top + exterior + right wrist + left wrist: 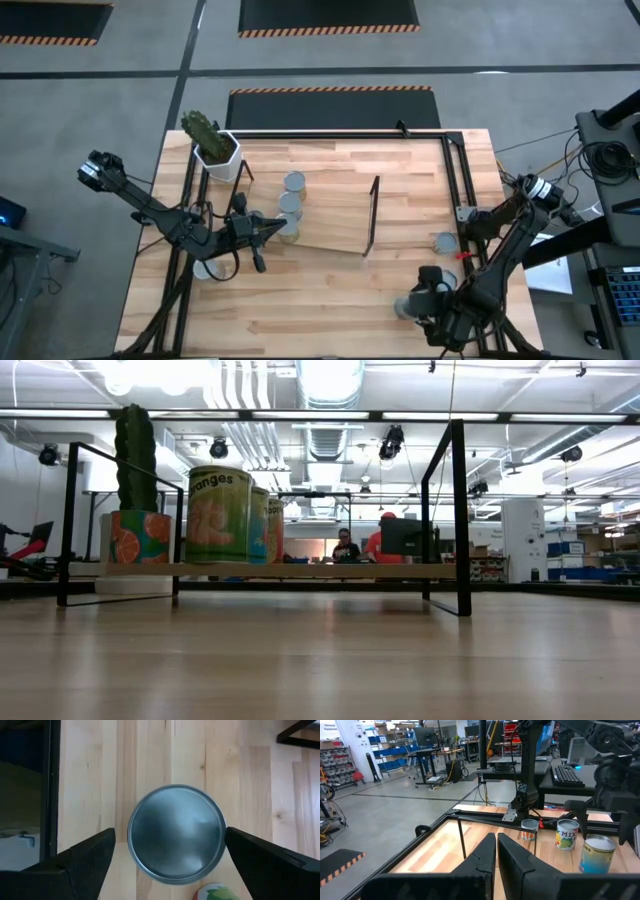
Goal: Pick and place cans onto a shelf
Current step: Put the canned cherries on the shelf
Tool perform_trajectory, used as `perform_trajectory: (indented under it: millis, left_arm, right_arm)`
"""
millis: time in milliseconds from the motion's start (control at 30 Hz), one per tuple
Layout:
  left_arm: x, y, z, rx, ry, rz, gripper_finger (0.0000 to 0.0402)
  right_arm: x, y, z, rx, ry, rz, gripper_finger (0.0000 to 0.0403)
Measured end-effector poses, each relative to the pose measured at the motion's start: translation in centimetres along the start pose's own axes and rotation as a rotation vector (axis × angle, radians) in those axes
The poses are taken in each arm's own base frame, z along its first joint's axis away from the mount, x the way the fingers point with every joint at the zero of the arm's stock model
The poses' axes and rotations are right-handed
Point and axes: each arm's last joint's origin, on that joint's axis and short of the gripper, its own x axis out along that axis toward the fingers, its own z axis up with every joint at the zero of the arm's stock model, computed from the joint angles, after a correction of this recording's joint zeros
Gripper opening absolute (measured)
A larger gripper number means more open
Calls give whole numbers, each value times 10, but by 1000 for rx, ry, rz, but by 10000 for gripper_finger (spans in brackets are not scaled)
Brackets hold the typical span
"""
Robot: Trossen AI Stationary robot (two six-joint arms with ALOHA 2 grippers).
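Observation:
The shelf (335, 215) is a light-wood board with black wire end frames, standing mid-table. Three cans (290, 201) stand in a row on its left part; they also show in the low view (218, 515). My left gripper (272, 229) is shut and empty, next to the nearest can of that row. My right gripper (415, 305) is open over the table's near right part, pointing down. In the right wrist view its fingers (85, 855) stand on either side of a can's shiny round top (175, 834). I cannot tell whether they touch the can.
Another can (444, 241) stands right of the shelf; loose cans show in the left wrist view (567, 834). A white pot with a cactus (218, 150) stands at the shelf's far left corner. Black rails (340, 133) run along the table's edges. People sit in the room behind (345, 545).

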Motion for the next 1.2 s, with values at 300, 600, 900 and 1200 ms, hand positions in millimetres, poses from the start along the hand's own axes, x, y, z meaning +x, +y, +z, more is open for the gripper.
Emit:
perform_trajectory:
  millis: [300, 600, 900, 1200]
  left_arm:
    - [0, 0, 0, 1, 1, 0, 0]
    - [0, 0, 0, 1, 1, 0, 0]
    - [0, 0, 0, 1, 1, 0, 0]
    - [0, 0, 0, 1, 1, 0, 0]
  right_arm:
    - [-11, -2, 2, 5, 12, -22, 368]
    - [-8, -3, 0, 20, 21, -33, 368]
    - [1, -3, -4, 33, 60, -38, 368]
    - [9, -2, -5, 29, 13, -25, 359]
